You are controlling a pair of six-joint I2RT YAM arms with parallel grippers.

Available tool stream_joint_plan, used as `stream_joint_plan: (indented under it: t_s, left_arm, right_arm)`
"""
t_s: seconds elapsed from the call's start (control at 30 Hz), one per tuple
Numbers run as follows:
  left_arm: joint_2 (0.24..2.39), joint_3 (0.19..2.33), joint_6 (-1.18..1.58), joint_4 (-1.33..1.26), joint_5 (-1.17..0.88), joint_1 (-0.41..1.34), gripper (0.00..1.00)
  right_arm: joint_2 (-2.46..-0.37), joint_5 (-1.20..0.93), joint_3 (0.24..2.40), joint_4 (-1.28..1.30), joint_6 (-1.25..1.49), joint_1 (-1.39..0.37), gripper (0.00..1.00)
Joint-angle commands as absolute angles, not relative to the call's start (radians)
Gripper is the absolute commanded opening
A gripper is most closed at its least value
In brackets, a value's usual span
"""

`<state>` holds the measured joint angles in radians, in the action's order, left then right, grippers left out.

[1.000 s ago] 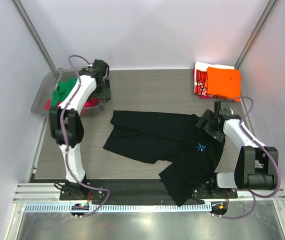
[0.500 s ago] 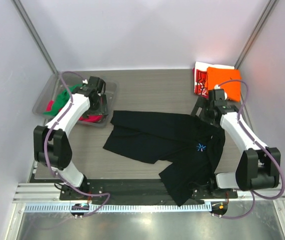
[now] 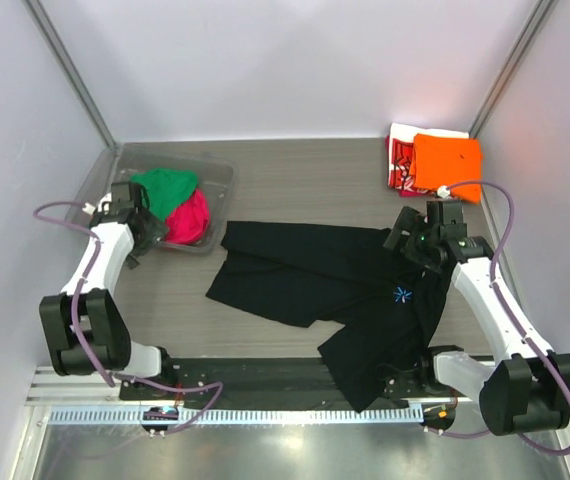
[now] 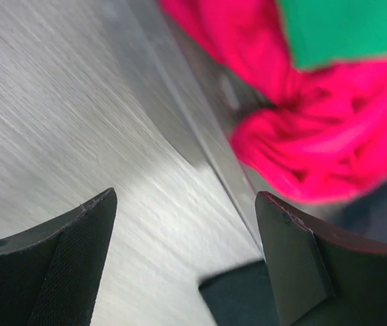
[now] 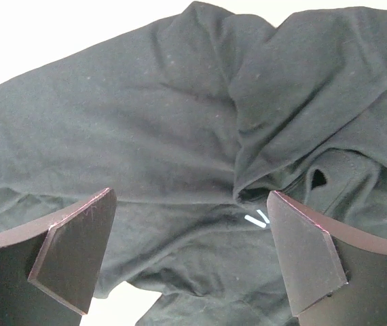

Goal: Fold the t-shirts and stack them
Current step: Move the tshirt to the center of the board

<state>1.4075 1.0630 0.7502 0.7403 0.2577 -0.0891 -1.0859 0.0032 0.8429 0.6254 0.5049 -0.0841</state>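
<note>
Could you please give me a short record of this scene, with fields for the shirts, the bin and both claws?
black t-shirt: spread unfolded, rumpled, mid-table
orange t-shirt: folded, lying on the red-and-white printed t-shirt, far right corner
clear plastic bin: far left, holds green t-shirt and magenta t-shirt
left claw: open, empty, beside the bin
right claw: open, empty, above the black t-shirt

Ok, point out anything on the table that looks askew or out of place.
The black t-shirt lies crumpled and crooked across the table, one end spilling past the near edge. The green shirt and pink shirt sit bunched, unfolded, in the clear bin.
</note>
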Motion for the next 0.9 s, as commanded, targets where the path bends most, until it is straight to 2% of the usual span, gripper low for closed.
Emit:
stream_joint_plan:
  t_s: [0.0,0.2,0.3,0.4,0.43,0.57,0.6,0.7,0.77,0.83,0.87]
  left_arm:
    - [1.425,1.003,0.85,0.557,0.192,-0.136,0.84]
    - [1.595,1.052,0.85,0.463,0.163,-0.152,0.83]
    - [1.684,1.109,0.824,0.492,0.117,-0.152,0.73]
    - [1.689,1.143,0.756,0.547,0.086,-0.152,0.28]
    - [1.687,1.147,0.689,0.552,0.078,-0.15,0.19]
    - [1.727,1.265,0.448,0.789,0.063,-0.15,0.16]
    - [1.732,1.281,0.411,0.813,0.14,-0.152,0.15]
    - [1.726,1.249,0.379,0.844,0.221,-0.195,0.23]
    - [1.739,1.239,0.39,0.86,0.235,-0.224,0.35]
    - [1.753,1.272,0.422,0.891,0.279,-0.242,0.61]
    - [1.764,1.304,0.423,0.906,0.285,-0.244,0.65]
  right_arm:
    - [-1.065,-0.044,0.845,0.641,0.514,-0.089,1.0]
    - [-1.039,-0.048,0.83,0.655,0.503,-0.09,1.0]
    - [-1.022,-0.041,0.816,0.658,0.499,-0.089,1.0]
    - [-1.023,-0.043,0.802,0.658,0.499,-0.09,1.0]
    - [-1.029,-0.046,0.798,0.655,0.502,-0.089,1.0]
    - [-1.042,-0.072,0.761,0.617,0.522,-0.089,1.0]
    - [-1.046,-0.083,0.755,0.606,0.526,-0.089,1.0]
    - [-1.074,-0.106,0.752,0.584,0.526,-0.091,1.0]
    - [-1.089,-0.118,0.765,0.586,0.52,-0.09,1.0]
    - [-1.091,-0.132,0.773,0.591,0.518,-0.091,1.0]
    - [-1.086,-0.136,0.776,0.595,0.517,-0.089,1.0]
